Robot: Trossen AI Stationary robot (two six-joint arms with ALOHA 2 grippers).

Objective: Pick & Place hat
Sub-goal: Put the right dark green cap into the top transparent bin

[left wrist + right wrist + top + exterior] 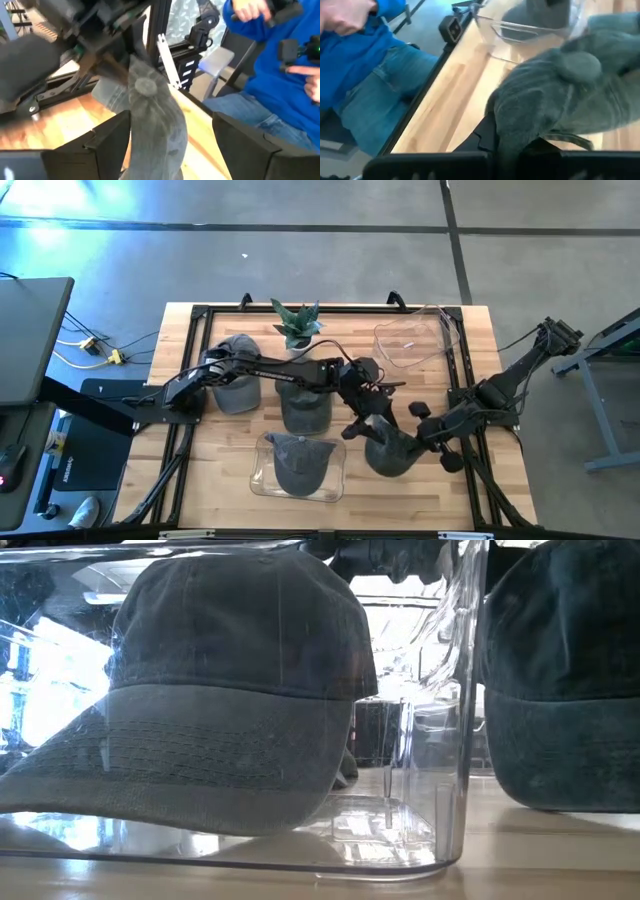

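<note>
A grey cap stands on the wooden table right of centre, between my two grippers. My left gripper reaches in from the left and is open. In its wrist view its fingers stand on either side of the cap's crown, whose top button shows. My right gripper comes from the right and is shut on the cap. A second grey cap lies in a clear tray near the table's near edge. My left gripper has one finger close against the crown; I cannot tell whether it touches. My right gripper pinches bunched cloth high on the crown's side, coming down at a slant from the table's right. The cap stays upright, its lower edge at the table top.
Two more grey caps lie left of centre. A potted plant stands at the far edge, beside another clear tray. A person in blue sits beyond the table's near edge.
</note>
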